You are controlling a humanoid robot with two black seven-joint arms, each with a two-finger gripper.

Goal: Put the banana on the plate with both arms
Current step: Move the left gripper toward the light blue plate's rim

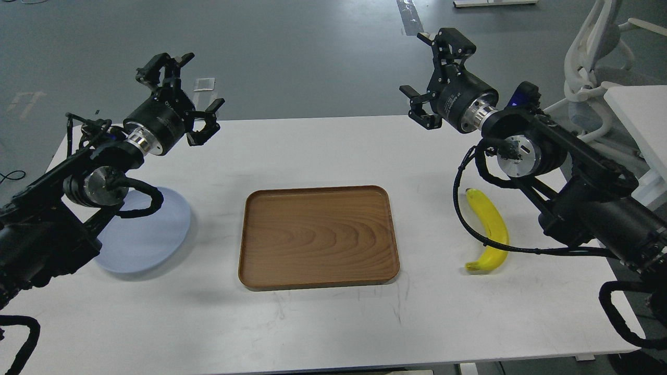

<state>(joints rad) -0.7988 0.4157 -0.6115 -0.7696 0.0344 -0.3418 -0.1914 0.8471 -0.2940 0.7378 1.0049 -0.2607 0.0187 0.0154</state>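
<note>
The left gripper (pixel 188 87) hangs above the table's far left, fingers spread, grasping nothing; beneath its arm the plate (pixel 151 234) lies on the white table (pixel 323 151), partly hidden; the wooden tray (pixel 318 235) sits in the middle, bare; the banana (pixel 490 229) lies right of it, a black cable crossing it; the right gripper (pixel 424 70) hovers far right, splayed and holding nothing.

A rectangular brown wooden tray (pixel 319 237) with rounded corners and a low raised rim lies flat at the middle of the white bench (pixel 323 323). Nothing lies in it. Beyond the bench is grey floor (pixel 292 52). A white office chair (pixel 594 57) stands at the far right.
</note>
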